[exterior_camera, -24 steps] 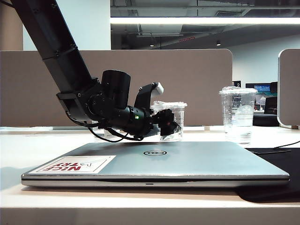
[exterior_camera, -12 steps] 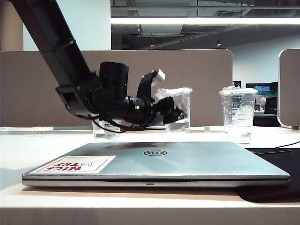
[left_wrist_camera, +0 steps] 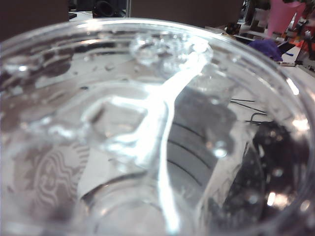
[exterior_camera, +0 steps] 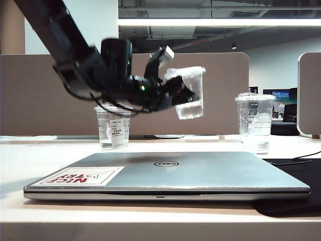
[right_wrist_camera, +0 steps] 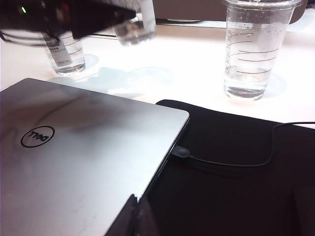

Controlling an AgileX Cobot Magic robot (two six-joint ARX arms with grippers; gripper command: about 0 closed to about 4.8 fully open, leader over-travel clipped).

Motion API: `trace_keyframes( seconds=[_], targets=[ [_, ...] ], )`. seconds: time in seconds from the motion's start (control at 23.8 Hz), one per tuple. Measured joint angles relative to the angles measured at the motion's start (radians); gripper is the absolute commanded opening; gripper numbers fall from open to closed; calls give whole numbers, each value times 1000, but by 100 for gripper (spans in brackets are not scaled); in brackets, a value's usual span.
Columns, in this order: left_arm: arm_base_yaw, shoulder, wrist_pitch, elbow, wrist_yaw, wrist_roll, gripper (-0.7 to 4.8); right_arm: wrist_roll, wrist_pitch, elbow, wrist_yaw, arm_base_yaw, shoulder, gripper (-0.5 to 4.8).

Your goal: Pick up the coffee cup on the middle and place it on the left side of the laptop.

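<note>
So: laptop (exterior_camera: 168,175) flat across lower frame. Left gripper (exterior_camera: 176,95) upper centre, clamped on tilted coffee cup (exterior_camera: 188,93), airborne above laptop's middle; drop spot lies lower left. Right gripper out of frame, can't tell its fingers.

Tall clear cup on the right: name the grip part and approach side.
Tall cup: probably its side wall below the lid, approached level from the front; it stands upright and the lid closes the top. Left pincer, aloft, grips the coffee cup; right pincer sits low by the laptop.
</note>
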Motion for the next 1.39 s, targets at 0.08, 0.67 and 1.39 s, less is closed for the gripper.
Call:
trace_keyframes(
  seconds=[0.08, 0.67, 1.39],
  targets=[
    [0, -71, -31, -34, 0, 55, 327, 0, 0, 0, 0, 0, 0, -5],
    [109, -467, -14, -480, -23, 92, 322, 0, 0, 0, 0, 1, 0, -5],
    [209, -801, 66, -997, -266, 87, 322, 0, 0, 0, 0, 1, 0, -5]
  ],
)
